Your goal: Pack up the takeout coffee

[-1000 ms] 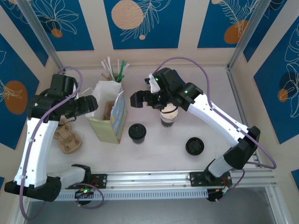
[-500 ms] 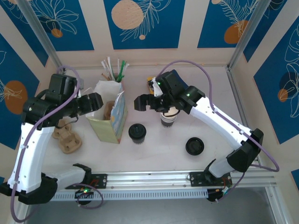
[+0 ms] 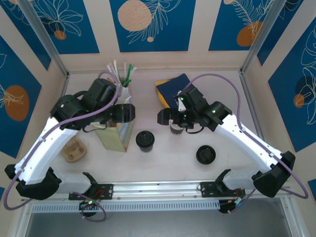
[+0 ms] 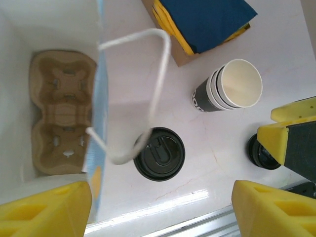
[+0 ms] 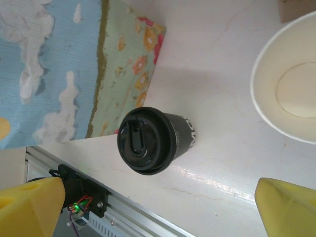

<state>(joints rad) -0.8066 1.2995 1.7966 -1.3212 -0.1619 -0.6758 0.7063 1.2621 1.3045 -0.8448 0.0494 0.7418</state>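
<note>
Two grippers, your left gripper (image 4: pixel 163 210) and right gripper (image 5: pixel 158 205), gape empty above the table; the coffee cup's white lettering can't be read.

Takeout coffee (image 5: pixel 146 140): black lid, black cup, white lettering.
Nested cups (image 4: pixel 228 89): black, white rims, cream inside.
Bag (image 5: pixel 59 74): blue with white clouds; green floral side.
Napkins (image 4: pixel 207 19): navy over yellow.
Carrier (image 4: pixel 61 113): brown.
</note>
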